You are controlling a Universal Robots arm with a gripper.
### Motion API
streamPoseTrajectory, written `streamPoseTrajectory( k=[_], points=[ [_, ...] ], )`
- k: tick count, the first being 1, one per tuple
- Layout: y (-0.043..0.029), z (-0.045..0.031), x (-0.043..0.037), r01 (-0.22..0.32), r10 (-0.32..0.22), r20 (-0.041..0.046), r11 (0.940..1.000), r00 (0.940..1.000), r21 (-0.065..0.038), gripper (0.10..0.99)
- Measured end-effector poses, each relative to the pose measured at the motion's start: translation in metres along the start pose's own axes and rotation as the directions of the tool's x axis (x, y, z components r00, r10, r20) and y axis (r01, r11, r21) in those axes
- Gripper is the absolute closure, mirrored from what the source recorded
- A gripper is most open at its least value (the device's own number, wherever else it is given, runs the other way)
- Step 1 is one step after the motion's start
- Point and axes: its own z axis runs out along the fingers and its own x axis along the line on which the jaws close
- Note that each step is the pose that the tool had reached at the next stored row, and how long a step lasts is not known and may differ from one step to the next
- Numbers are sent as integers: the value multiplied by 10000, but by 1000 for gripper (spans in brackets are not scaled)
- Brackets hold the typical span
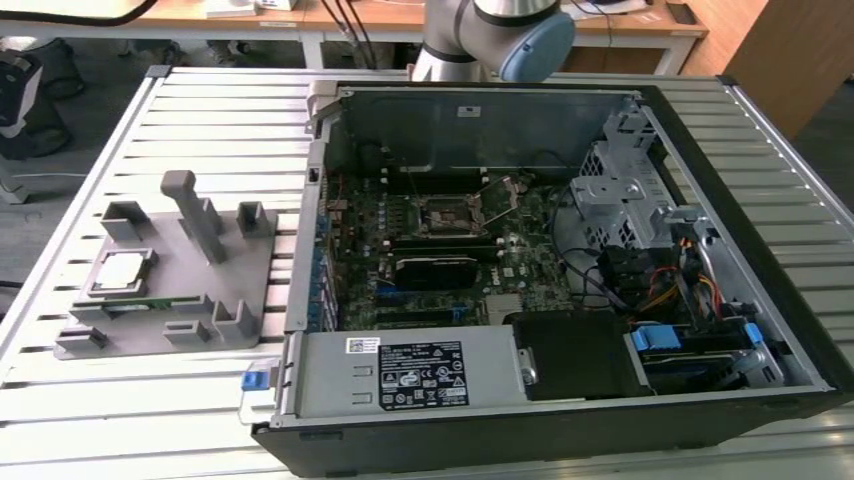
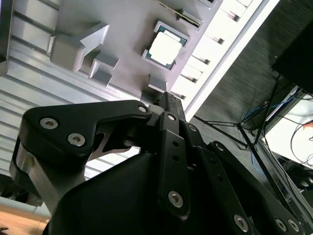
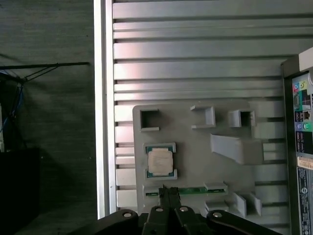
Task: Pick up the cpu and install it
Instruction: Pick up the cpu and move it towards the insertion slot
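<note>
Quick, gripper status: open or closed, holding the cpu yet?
Gripper: closed, holding nothing. In the first wrist view the cpu lies in its recess on the grey holder tray, not in the grasp.

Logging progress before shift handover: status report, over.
Gripper shut, empty, touching nothing. Small silvery square cpu seated in the grey plastic holder plate's recess, not picked. Narrow green circuit strip beside it, nothing on top.
</note>
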Motion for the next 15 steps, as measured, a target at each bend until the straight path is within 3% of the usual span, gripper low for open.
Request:
streamPoseTrajectory(
  k=[6, 10, 15],
  points=[
    [-114, 58, -6, 21, -21, -7, 10000, 10000, -16, 980],
    [-140, 106, -9, 51, -51, -12, 9999, 10000, -152, 980],
    [-148, 183, -10, 279, -279, -35, 9995, 9996, -165, 980]
  ],
)
